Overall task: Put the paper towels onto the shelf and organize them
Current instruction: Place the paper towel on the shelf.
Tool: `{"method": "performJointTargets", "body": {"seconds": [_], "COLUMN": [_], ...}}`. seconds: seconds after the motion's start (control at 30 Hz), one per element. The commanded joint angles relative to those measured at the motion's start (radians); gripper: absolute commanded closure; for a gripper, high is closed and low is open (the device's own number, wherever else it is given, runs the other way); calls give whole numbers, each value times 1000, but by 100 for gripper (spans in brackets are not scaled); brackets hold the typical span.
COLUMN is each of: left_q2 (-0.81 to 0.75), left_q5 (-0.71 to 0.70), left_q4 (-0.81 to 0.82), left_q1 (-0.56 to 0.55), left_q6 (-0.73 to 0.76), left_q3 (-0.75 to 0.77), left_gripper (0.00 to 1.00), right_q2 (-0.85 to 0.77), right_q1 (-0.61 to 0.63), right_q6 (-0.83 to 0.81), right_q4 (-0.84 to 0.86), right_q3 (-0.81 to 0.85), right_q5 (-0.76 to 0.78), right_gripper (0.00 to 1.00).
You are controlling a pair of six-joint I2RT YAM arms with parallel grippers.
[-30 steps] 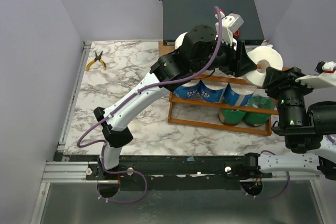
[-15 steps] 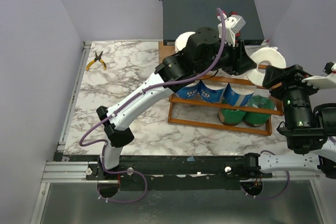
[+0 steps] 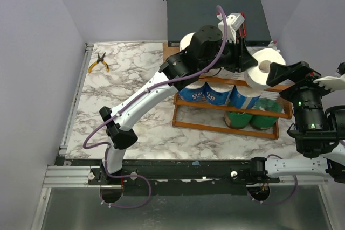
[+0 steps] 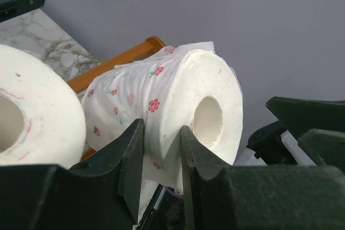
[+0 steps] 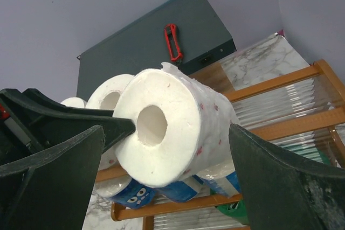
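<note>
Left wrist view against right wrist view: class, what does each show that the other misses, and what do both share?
Left wrist only: the left end effector nipping the flowered roll's wall between both fingers.
Right wrist only: blue-wrapped rolls on a lower tier, a red handle, and the right end effector open wide on either side of the flowered roll.
Both: that roll, a second white roll beside it, and the wooden shelf.

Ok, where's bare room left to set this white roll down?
On the shelf, the top tier right of the held white roll shows bare ribbed plastic. The marble table between the pliers and the shelf is open too. Crowded: white rolls at the top tier's left end, blue-wrapped rolls on the middle tier, green-wrapped rolls below.
</note>
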Motion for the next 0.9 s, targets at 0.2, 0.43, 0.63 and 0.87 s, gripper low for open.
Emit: {"method": "performJointTargets", "body": {"seconds": [0.2, 0.43, 0.63, 0.87], "left_q2": [77, 107, 100, 87], "left_q5": [-38, -27, -20, -27], "left_q4": [101, 90, 87, 85], "left_q1": [45, 49, 50, 49], "left_q6": [-65, -84, -85, -85], "left_q3": [81, 103, 82, 73], "left_gripper": [90, 90, 74, 42], "right_q2": [-3, -16, -15, -18], "right_q1": [7, 6, 6, 7], "right_q6": [-8, -8, -7, -6], "right_q4": [28, 37, 38, 43], "right_q3": [9, -10, -14, -21], "right_q5": [189, 197, 194, 200], "right_gripper": [0, 0, 0, 0]}}
